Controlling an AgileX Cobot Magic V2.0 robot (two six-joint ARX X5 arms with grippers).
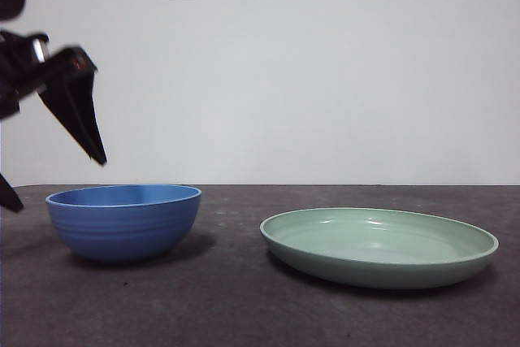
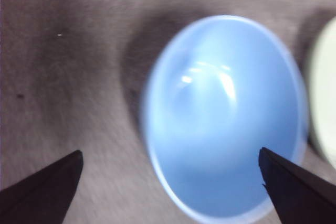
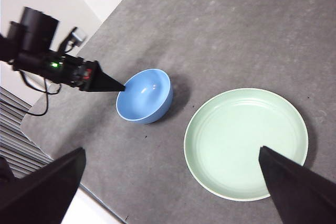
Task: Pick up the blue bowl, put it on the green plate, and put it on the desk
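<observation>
Left gripper (image 1: 57, 148) above blue bowl (image 1: 123, 221); jaws spread wide, gripping nothing.
Bowl on desk (image 1: 244, 306), below and between the jaws; green plate (image 1: 379, 245) beside it. Right gripper (image 3: 170, 182) high above, jaws wide apart.

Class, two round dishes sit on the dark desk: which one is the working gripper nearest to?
The round blue ridged bowl. The open left gripper hovers over it, while the wide pale green glossy plate lies apart to the side, untouched.
</observation>
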